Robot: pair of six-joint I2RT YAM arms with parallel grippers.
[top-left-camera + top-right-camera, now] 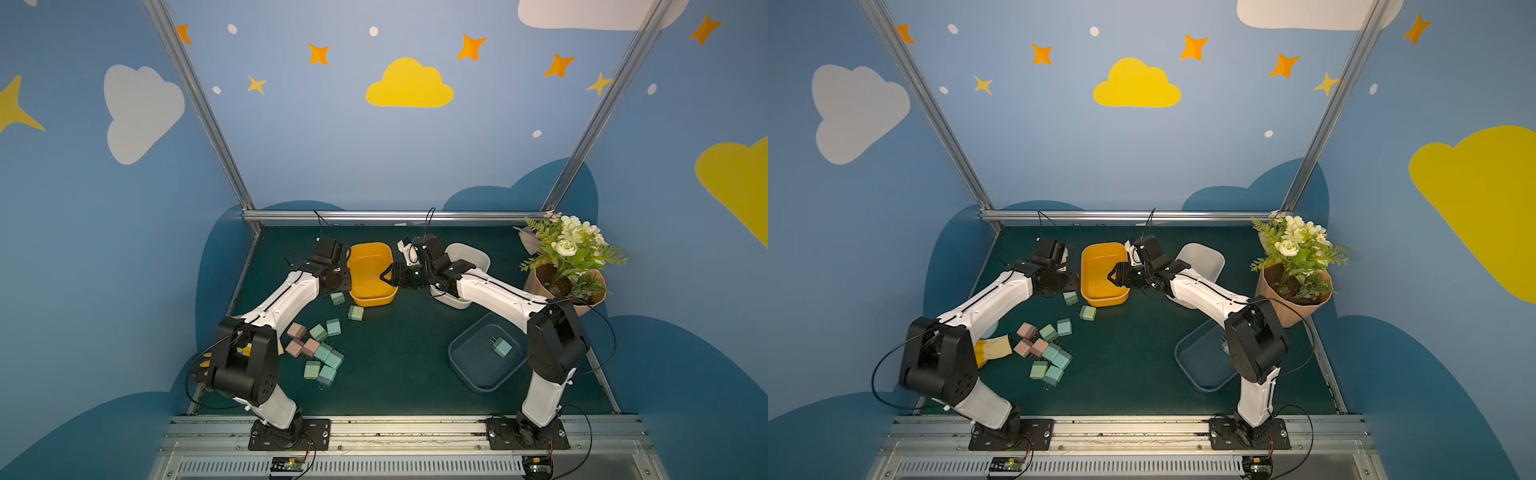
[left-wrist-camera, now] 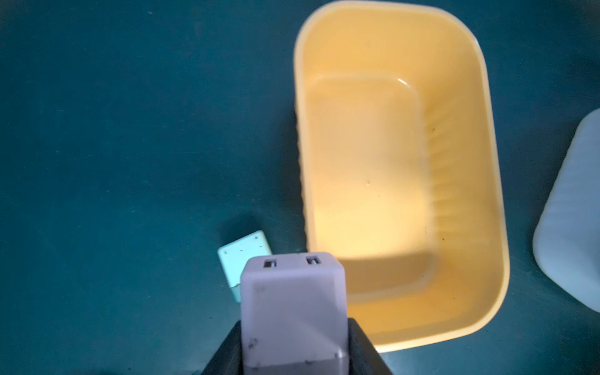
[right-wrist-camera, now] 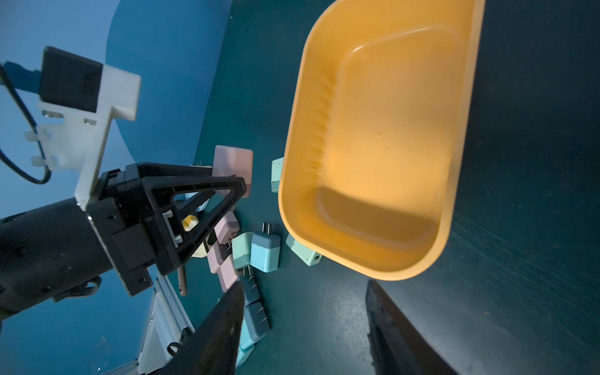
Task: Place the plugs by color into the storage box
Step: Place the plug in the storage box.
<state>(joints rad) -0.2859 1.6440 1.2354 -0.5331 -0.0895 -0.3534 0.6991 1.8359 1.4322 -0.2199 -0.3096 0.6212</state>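
Left wrist view: left fingers (image 2: pixel 365 352) clamp a pastel pink plug (image 2: pixel 292 308) beside the yellow plastic tub (image 2: pixel 462 194).
Next: drop it inside. Right fingers (image 3: pixel 220 334) spread, empty.

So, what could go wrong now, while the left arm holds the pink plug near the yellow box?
The pink plug in the left gripper hangs beside the yellow box, not over it; released here, it would likely miss and land near the teal plug. The open right gripper sits at the same box's opposite rim, so the arms might collide.
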